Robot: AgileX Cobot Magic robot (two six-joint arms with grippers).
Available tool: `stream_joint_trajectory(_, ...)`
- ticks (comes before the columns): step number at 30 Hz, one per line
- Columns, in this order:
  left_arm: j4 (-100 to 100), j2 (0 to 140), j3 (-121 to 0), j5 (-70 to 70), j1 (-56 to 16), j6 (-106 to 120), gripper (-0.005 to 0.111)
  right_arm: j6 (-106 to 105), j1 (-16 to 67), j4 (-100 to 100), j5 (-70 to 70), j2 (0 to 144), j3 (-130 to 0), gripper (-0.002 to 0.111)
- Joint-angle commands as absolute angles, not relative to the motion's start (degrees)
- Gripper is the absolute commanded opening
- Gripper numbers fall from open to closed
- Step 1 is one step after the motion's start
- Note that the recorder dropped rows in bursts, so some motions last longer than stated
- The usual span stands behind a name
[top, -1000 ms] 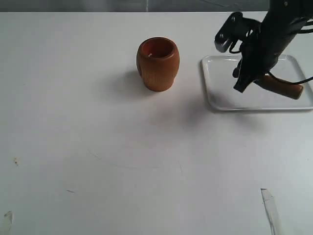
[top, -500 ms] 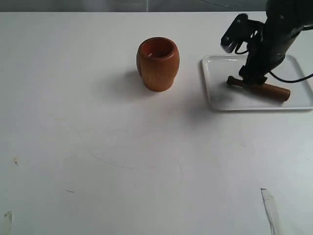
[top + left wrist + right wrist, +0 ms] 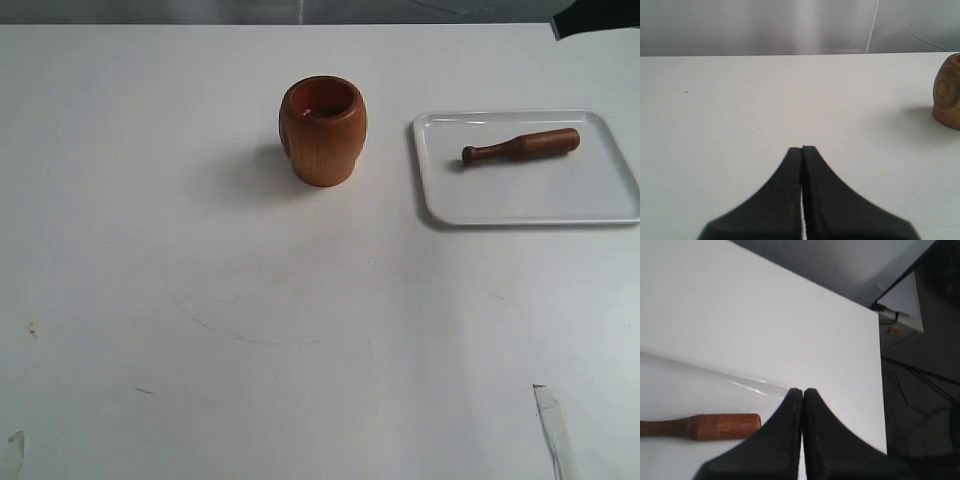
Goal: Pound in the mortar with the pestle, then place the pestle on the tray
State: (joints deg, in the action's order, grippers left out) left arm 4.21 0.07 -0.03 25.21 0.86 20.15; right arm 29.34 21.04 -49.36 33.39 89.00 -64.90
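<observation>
Lying flat on the tray (image 3: 530, 198), your pestle (image 3: 520, 147) sits free, well right of the mortar (image 3: 322, 130); your left gripper (image 3: 802, 148) and right gripper (image 3: 802, 390) both have fingers (image 3: 789, 175) pressed together, holding nothing.

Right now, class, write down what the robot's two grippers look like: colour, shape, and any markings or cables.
They match. The left gripper and the right gripper are each matte black: two smooth prongs, broad at the base, curving in to narrow tips. No markings or cables show on them.
</observation>
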Motion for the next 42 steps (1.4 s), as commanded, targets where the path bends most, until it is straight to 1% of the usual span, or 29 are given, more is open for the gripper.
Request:
stream_joint_trajectory(1, 3.8, 0.0, 0.0, 25.0, 0.4, 19.7, 0.000, 35.9, 20.7, -55.8, 22.2, 79.6, -56.5, 0.000)
stream_joint_trajectory(6, 3.8, 0.0, 0.0, 25.0, 0.4, 19.7, 0.000, 38.9, 20.6, -65.5, 10.9, 69.7, -46.8, 0.000)
stream_joint_trajectory(10, 3.8, 0.0, 0.0, 25.0, 0.4, 19.7, 0.000, 38.9, 20.6, -68.3, 8.4, 62.7, -41.4, 0.000)
stream_joint_trajectory(13, 3.8, 0.0, 0.0, 25.0, 0.4, 19.7, 0.000, 39.0, 20.6, -74.3, 8.9, 57.0, -38.7, 0.000)
stream_joint_trajectory(15, 3.8, 0.0, 0.0, 25.0, 0.4, 19.7, 0.000, 37.6, 20.6, -83.7, 14.8, 53.5, -36.5, 0.000)
stream_joint_trajectory(17, 3.8, 0.0, 0.0, 25.0, 0.4, 19.7, 0.000, 32.6, 20.7, -90.0, 25.8, 50.8, -34.3, 0.000)
stream_joint_trajectory(19, 3.8, 0.0, 0.0, 25.0, 0.4, 19.7, 0.000, 23.7, 20.7, -90.7, 37.1, 48.9, -32.1, 0.000)
stream_joint_trajectory(21, 3.8, 0.0, 0.0, 25.0, 0.4, 19.7, 0.000, 18.3, 20.6, -87.8, 46.0, 48.1, -30.7, 0.000)
stream_joint_trajectory(22, 3.8, 0.0, 0.0, 25.0, 0.4, 19.7, 0.000, 16.8, 20.6, -85.5, 48.3, 48.1, -30.7, 0.000)
stream_joint_trajectory(25, 3.8, 0.0, 0.0, 25.0, 0.4, 19.7, 0.000, 16.4, 20.6, -70.5, 48.6, 48.1, -32.8, 0.000)
stream_joint_trajectory(27, 3.8, 0.0, 0.0, 25.0, 0.4, 19.7, 0.000, 16.3, 20.6, -54.8, 44.2, 48.1, -35.5, 0.000)
stream_joint_trajectory(29, 3.8, 0.0, 0.0, 25.0, 0.4, 19.7, 0.000, 15.6, 20.6, -42.6, 36.6, 48.0, -35.8, 0.000)
stream_joint_trajectory(31, 3.8, 0.0, 0.0, 25.0, 0.4, 19.7, 0.000, 12.2, 20.6, -31.4, 27.1, 46.7, -34.6, 0.000)
stream_joint_trajectory(33, 3.8, 0.0, 0.0, 25.0, 0.4, 19.7, 0.000, 6.4, 20.7, -18.8, 13.7, 43.9, -31.2, 0.000)
stream_joint_trajectory(35, 3.8, 0.0, 0.0, 25.0, 0.4, 19.7, 0.000, 2.8, 21.5, -10.4, 1.2, 40.1, -26.8, 0.000)
stream_joint_trajectory(37, 3.8, 0.0, 0.0, 25.0, 0.4, 19.7, 0.000, 3.3, 22.9, -8.1, -10.1, 35.4, -21.8, 0.000)
stream_joint_trajectory(38, 3.8, 0.0, 0.0, 25.0, 0.4, 19.7, 0.000, 3.7, 23.6, -8.1, -13.5, 33.5, -20.2, 0.000)
stream_joint_trajectory(42, 3.8, 0.0, 0.0, 25.0, 0.4, 19.7, 0.000, 5.6, 27.0, -8.4, -16.7, 22.2, -13.1, 0.000)
